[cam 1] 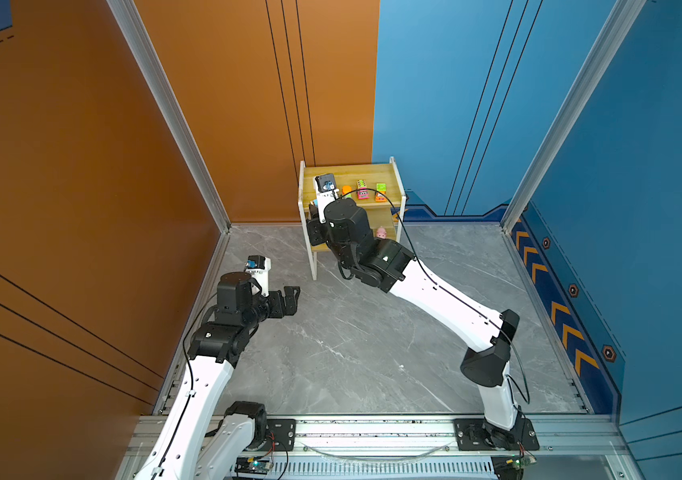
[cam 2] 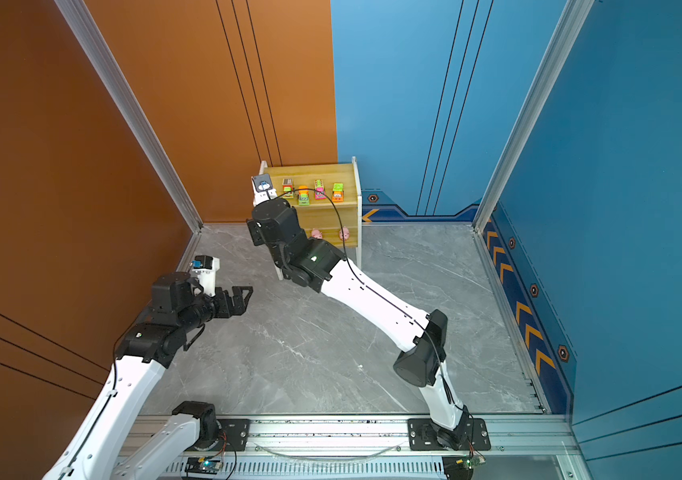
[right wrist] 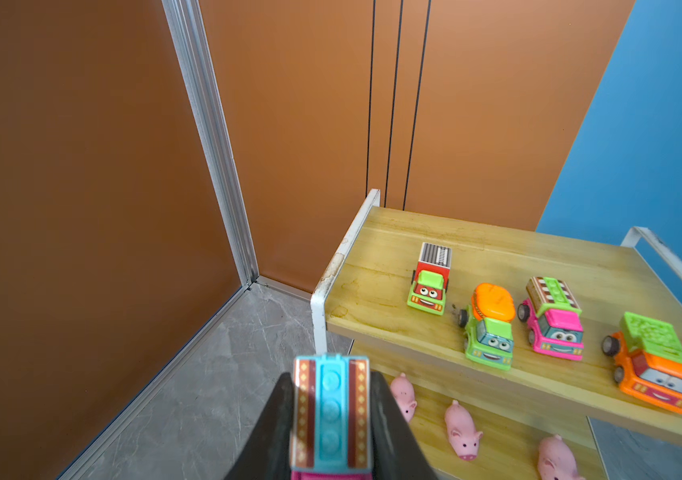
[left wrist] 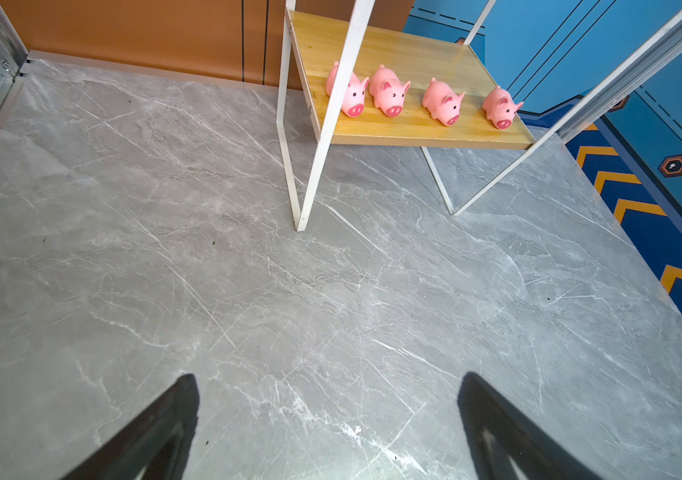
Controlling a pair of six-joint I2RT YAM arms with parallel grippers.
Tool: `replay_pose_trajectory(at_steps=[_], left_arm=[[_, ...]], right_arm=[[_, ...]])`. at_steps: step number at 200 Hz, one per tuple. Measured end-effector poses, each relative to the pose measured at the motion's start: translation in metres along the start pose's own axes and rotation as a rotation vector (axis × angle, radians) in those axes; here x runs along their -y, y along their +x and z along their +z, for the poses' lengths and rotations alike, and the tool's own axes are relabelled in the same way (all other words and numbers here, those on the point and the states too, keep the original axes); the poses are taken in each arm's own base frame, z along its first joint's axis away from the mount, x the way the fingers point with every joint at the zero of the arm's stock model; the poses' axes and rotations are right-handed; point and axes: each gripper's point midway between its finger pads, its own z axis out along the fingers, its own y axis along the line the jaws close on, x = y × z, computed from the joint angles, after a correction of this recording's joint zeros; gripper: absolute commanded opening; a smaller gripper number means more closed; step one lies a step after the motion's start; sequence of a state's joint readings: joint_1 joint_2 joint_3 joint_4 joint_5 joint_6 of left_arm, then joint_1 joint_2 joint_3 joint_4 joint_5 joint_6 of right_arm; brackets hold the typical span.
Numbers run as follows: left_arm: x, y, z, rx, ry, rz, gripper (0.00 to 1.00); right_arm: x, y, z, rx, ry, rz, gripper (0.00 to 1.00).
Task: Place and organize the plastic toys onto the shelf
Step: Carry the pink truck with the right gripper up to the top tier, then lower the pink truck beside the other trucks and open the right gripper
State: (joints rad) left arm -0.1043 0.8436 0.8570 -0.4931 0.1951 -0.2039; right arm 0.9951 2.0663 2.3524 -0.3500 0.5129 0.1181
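the shelf (right wrist: 318, 307) holds four cars (right wrist: 428, 286) in a row on its upper board (right wrist: 376, 249) and four pigs (left wrist: 389, 93) in a row on its lower board (left wrist: 414, 50). the right claw (right wrist: 331, 382) is clamped on a fifth car (right wrist: 331, 415) near the shelf's left end. the left claw (left wrist: 329, 377) stands wide apart over the floor (left wrist: 123, 249).

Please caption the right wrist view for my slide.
Right gripper holds a blue-topped toy near four vehicles on the shelf.

Bright, even light (wrist edges warped)
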Motion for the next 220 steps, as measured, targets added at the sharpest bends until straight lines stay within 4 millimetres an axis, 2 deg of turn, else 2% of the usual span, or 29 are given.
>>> replay_pose_trajectory(at_steps=[28,49,70,101,161,220], left_arm=[[0.004,0.001,0.0,-0.002,0.013,0.008,0.98],[0.006,0.001,0.001,-0.002,0.019,0.012,0.98],[0.008,0.001,0.001,-0.004,0.024,0.016,0.98],[0.011,0.002,0.001,-0.008,0.035,0.019,0.98],[0.012,0.003,0.002,-0.012,0.044,0.019,0.98],[0.012,0.004,0.003,-0.019,0.045,0.017,0.98]], right_arm=[[-0.004,0.019,0.027,-0.01,0.029,-0.024,0.25],[0.001,0.035,0.045,-0.024,0.051,-0.032,0.25],[0.009,0.039,0.056,-0.015,0.07,-0.032,0.25],[0.019,0.027,0.062,0.034,0.083,-0.011,0.26],[0.018,-0.004,0.06,0.156,0.071,0.054,0.27],[0.025,-0.008,0.081,0.226,0.077,0.097,0.27]])
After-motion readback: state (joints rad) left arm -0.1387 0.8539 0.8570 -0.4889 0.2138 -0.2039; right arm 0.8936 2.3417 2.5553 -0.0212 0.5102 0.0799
